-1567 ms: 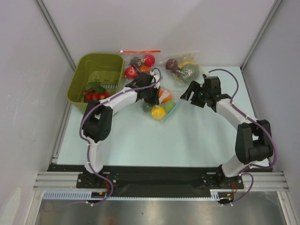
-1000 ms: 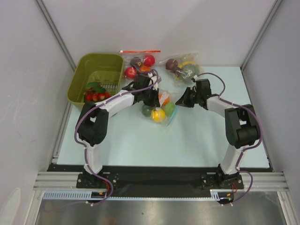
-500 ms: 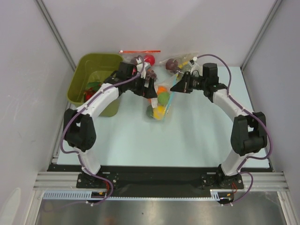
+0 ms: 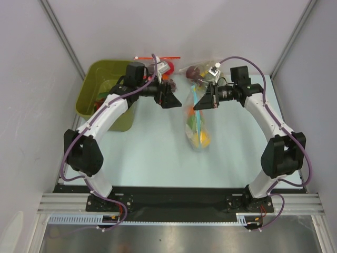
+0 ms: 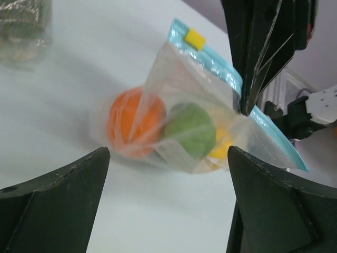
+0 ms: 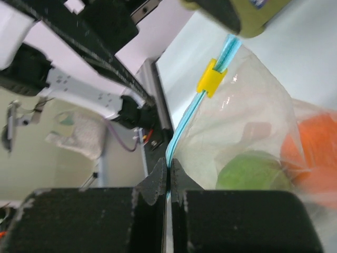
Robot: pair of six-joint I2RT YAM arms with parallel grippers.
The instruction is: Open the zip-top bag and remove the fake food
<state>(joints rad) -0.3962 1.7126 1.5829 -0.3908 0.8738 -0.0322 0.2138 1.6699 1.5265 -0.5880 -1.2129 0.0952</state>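
The zip-top bag (image 4: 196, 125) is held by its light-blue zip strip (image 6: 185, 118) and trails toward the table's near side. My right gripper (image 4: 199, 103) (image 6: 169, 175) is shut on that strip, just below the yellow slider (image 6: 210, 82). The fake food sits inside the bag: an orange fruit (image 5: 129, 121), a light-green one (image 5: 189, 129) and a yellow one (image 5: 221, 148). My left gripper (image 4: 171, 99) (image 5: 167, 195) is open, a short way left of the bag and touching nothing. In the left wrist view the right gripper's fingers (image 5: 253, 58) pinch the strip.
An olive bin (image 4: 90, 89) stands at the back left, partly under my left arm. A clear bag with a red-orange zip strip (image 4: 158, 58) and another bag of dark fruit (image 4: 199, 71) lie at the back edge. Grey walls close in both sides.
My left gripper let go of the bag, opened and rose. My right gripper closed on the zip strip, and the bag swung out toward the near side.
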